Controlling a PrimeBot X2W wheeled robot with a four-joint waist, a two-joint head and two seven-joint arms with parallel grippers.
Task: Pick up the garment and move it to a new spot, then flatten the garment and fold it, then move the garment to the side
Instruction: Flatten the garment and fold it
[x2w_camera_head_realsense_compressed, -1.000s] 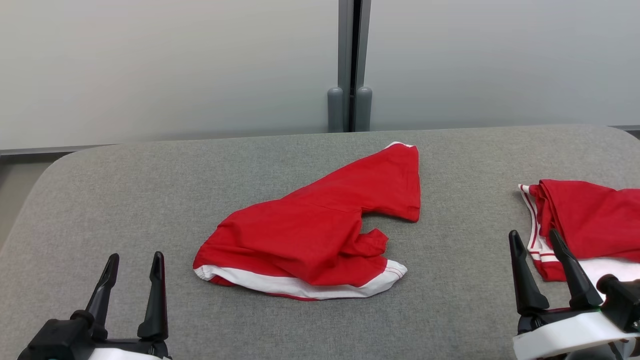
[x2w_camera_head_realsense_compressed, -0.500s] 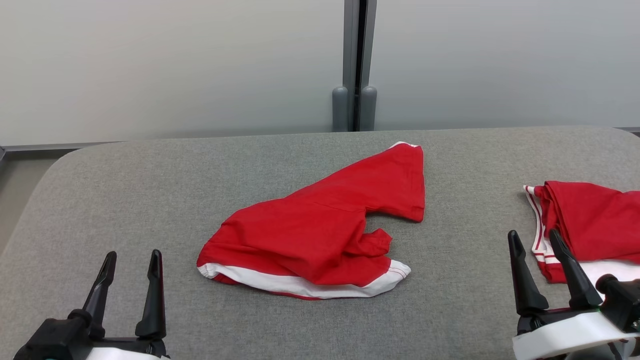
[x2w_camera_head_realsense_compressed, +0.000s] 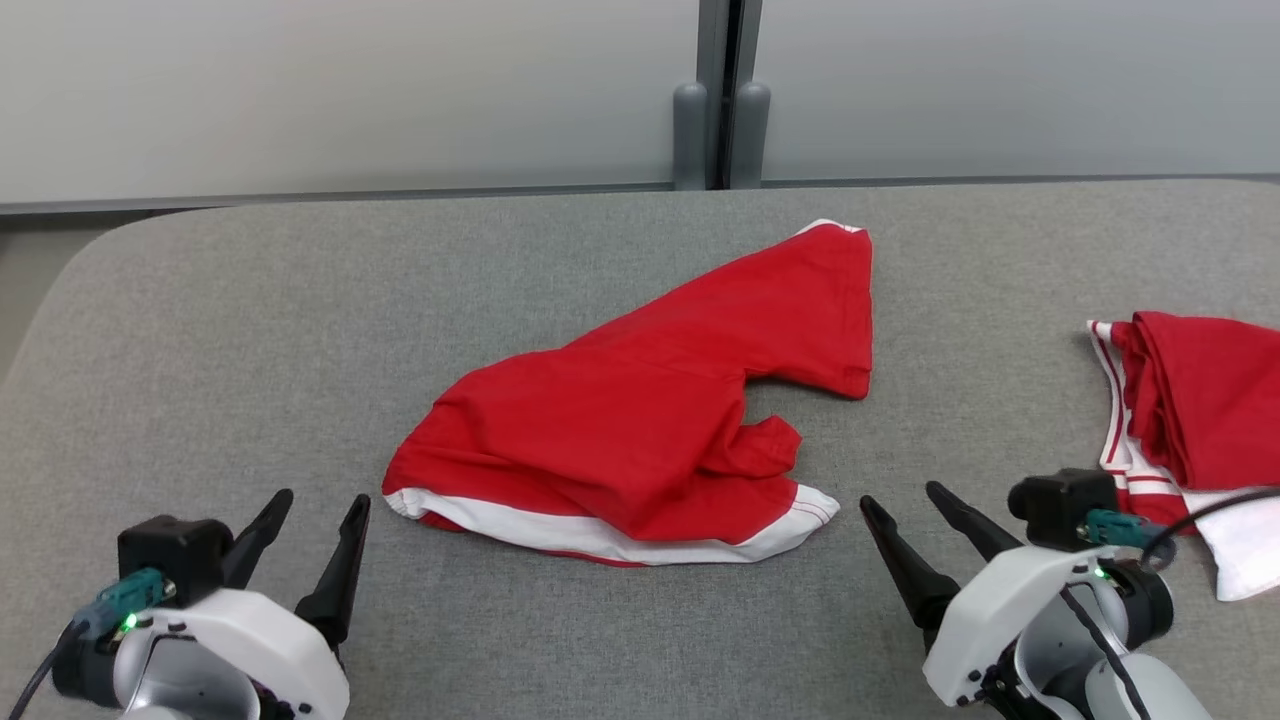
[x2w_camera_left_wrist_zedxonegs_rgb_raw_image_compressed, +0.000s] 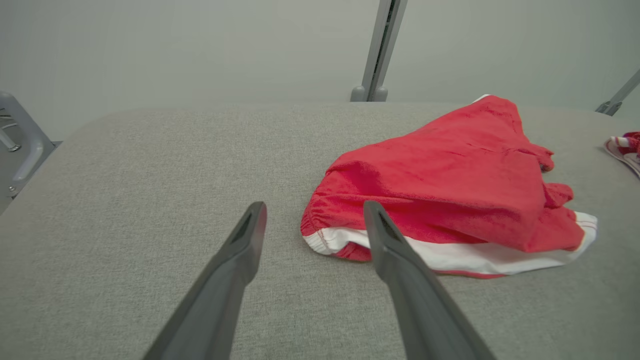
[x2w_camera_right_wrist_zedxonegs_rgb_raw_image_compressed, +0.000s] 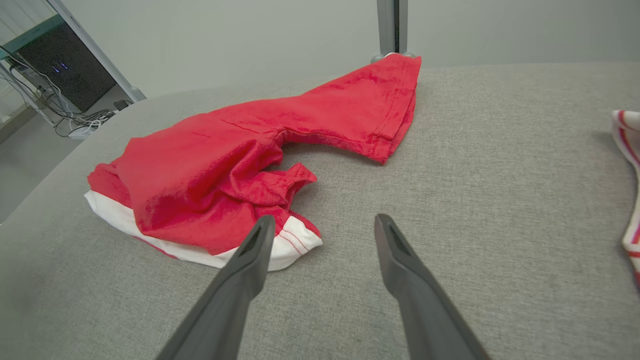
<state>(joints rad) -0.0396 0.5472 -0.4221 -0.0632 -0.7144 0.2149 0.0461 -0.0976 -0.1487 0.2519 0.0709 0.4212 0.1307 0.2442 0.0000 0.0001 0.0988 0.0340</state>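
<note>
Both angled inward, left tool (x2w_camera_head_realsense_compressed: 323, 496) and right tool (x2w_camera_head_realsense_compressed: 897, 492) (jaws apart) flank garment (x2w_camera_head_realsense_compressed: 640, 440).

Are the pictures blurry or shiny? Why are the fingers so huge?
Head view: sharp, no glare, faint shadow under the crumpled red garment with white band. Left and right wrist views: the dark fingers loom large, close to the wide-angle lens.

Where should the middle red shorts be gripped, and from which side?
Probably the waistband, at both ends, left pincer on the left, right pincer on the right, from the near side: the band faces the robot and both open pincers flank it.
</note>
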